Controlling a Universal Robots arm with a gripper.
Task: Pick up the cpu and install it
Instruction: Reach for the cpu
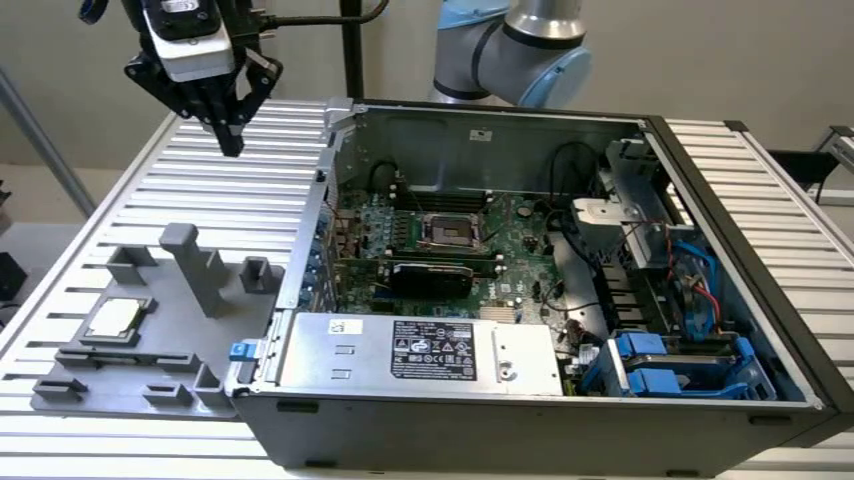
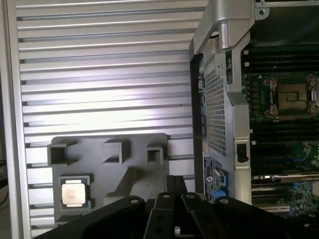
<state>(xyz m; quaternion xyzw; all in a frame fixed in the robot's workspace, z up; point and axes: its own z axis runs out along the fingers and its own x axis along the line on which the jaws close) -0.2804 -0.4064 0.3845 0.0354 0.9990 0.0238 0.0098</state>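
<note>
So the cpu is sitting flat in its square pocket on the grey plastic holder, silver top up, off to the exterior view's left of the open computer case. The wrist camera gives me the same cpu lying free in that pocket of the holder. The holder has a few raised blocks and one tall upright post, and it lies on the ribbed metal surface just beside the case wall

My claw hangs in the air over the surface, well apart from the cpu, past the holder's far end and near the back corner of the case. It's pressed together and empty. In the wrist view its black fingers point out over the holder's edge

Inside the case the socket sits on the green board with its metal frame around it and its middle bare. The grey power supply box with the black label runs along the near side. The blue-jointed arm stands behind the case
</note>
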